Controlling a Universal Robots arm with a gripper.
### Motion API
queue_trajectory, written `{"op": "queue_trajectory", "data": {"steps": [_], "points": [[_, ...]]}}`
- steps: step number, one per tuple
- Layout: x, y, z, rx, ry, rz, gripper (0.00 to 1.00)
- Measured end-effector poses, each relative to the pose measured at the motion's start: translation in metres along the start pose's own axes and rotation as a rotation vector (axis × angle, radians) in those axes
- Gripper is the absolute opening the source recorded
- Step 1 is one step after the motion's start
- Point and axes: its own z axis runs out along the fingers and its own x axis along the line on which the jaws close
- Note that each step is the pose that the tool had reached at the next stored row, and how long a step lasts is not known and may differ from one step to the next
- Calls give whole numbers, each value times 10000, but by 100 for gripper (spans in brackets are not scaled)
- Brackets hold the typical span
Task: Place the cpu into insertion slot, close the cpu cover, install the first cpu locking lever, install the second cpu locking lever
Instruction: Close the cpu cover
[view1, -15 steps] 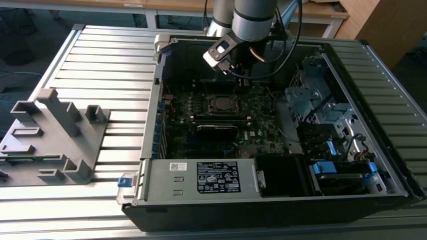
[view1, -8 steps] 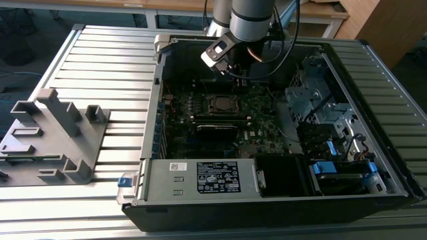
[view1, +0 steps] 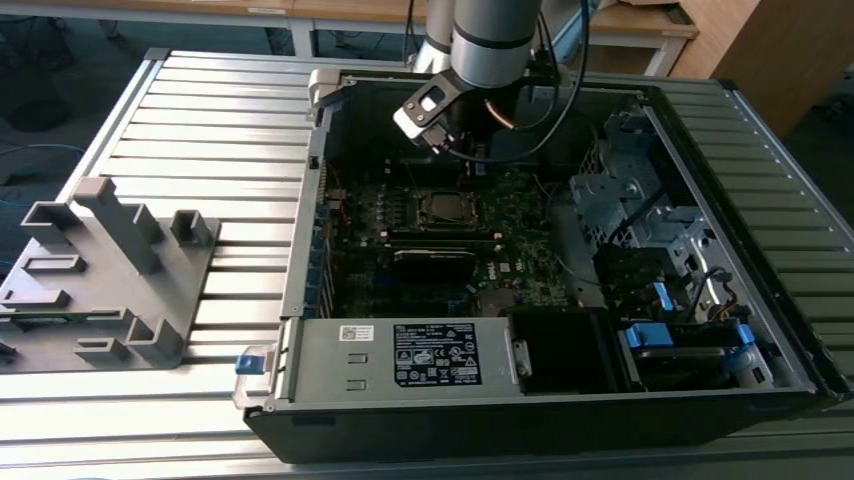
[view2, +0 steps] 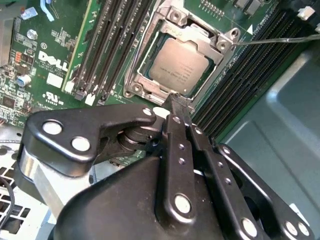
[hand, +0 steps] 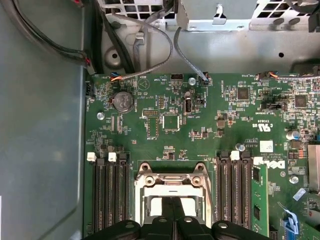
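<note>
Worktop (view1: 200, 120) slats at the exterior view's left carry a grey plastic fixture (view1: 100, 270), well apart from the open computer case (view1: 300, 200), so nothing crowds the arm's (view1: 491, 40) way in. Further right, the case lies on its side with the motherboard (hand: 150, 125) facing up, which lets the arm come straight down at the insertion slot (view1: 445, 208) near the board's middle.

The cpu (view2: 174, 67) already lies in that slot, grey top up. The cpu cover (view2: 200, 35) appears folded down around it, with the chip showing through its window (I judge it lowered, not yet locked). The claw (view2: 174, 100) has its fingers pressed together into one narrow tip and holds nothing. That tip sits at the cover's near edge, touching it or just above; a closed tip suits pushing thin metal rather than gripping.

Beside the socket, a thin wire locking lever (view2: 280, 40) reaches out over the memory slots (view2: 250, 70), seemingly unlatched. At the exterior view's right stand the drive cages (view1: 627, 200), apart from the work.
</note>
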Motion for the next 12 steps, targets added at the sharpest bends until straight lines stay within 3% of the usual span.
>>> {"op": "queue_trajectory", "data": {"steps": [12], "points": [[0, -21, 12, -1, 2, 2, 11]]}}
